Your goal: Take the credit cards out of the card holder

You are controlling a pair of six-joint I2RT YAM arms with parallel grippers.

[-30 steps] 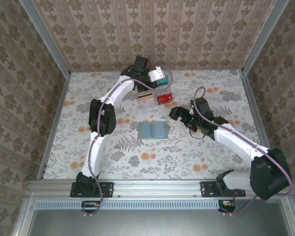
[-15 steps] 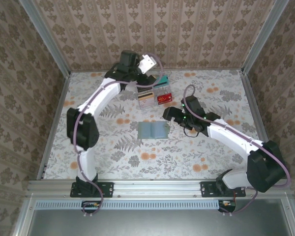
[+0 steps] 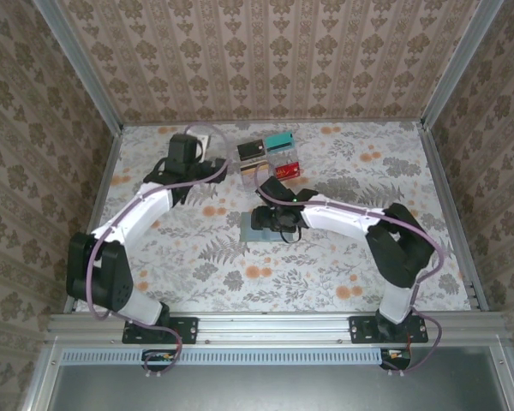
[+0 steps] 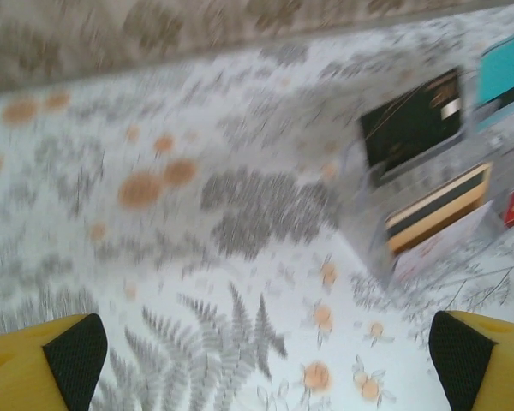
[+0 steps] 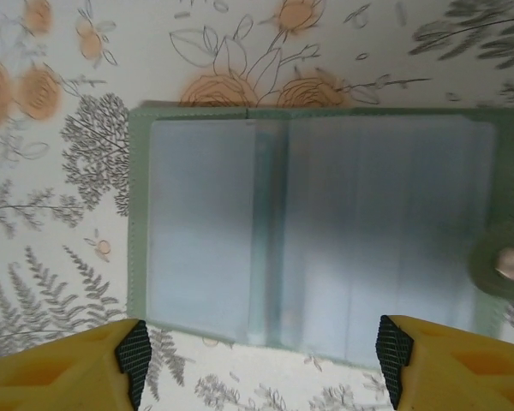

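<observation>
open card holder [image 5: 317, 240], credit cards [image 3: 280, 139] beyond

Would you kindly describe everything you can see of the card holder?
The card holder is a flat grey-green wallet lying fully open on the floral table, inner side up. Two pale bluish-grey, slightly glossy pocket panels meet at a centre fold, and no card shows in them. A round snap tab sits at its right edge in the right wrist view. The right claw hovers over it, fingers apart, not gripping it.
</observation>
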